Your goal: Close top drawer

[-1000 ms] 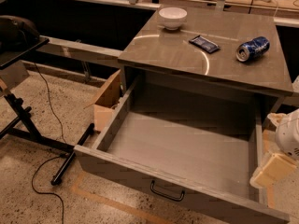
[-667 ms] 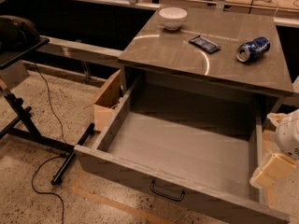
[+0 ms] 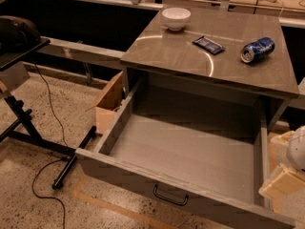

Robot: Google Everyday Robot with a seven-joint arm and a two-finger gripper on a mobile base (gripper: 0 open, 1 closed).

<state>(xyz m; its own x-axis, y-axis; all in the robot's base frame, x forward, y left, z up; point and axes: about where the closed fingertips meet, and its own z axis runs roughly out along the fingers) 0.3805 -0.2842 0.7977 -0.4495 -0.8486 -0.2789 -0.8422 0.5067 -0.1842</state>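
Note:
The top drawer (image 3: 181, 151) is pulled far out of the grey cabinet (image 3: 209, 61) and is empty inside. Its small black wire handle (image 3: 170, 196) sits centred on the front panel, near the bottom of the view. My gripper (image 3: 282, 175), cream-coloured under a white rounded housing, is at the right edge of the view, just outside the drawer's right side wall and near its front corner. It holds nothing that I can see. The two lower drawers are out of view.
On the cabinet top stand a white bowl (image 3: 176, 18), a dark blue packet (image 3: 208, 44) and a blue can (image 3: 257, 49) lying on its side. An open cardboard box (image 3: 110, 104) sits left of the drawer. A black stand (image 3: 24, 123) with cables is at the left.

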